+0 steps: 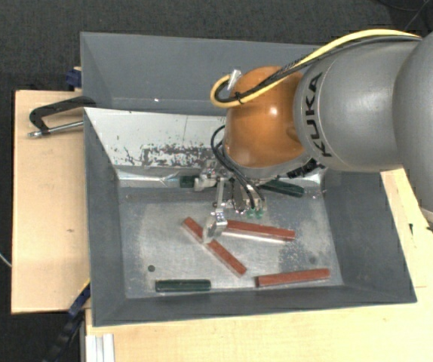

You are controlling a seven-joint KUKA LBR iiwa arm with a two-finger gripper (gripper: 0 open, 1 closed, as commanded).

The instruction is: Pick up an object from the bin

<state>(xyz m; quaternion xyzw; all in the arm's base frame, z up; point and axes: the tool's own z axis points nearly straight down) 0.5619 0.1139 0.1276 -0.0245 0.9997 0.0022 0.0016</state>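
You are working in a robotics lab or test cell, not a home or a shop. The grey metal bin (103,202) is a bare work fixture, its far inner wall scuffed and scratched. Over its right side reaches a heavy industrial arm (375,104) lettered KUKA, with an orange cover (265,130) at the wrist and a yellow cable (337,42) looped along it. Beyond the bin's far edge lies a dark, carpet-like floor (201,6).
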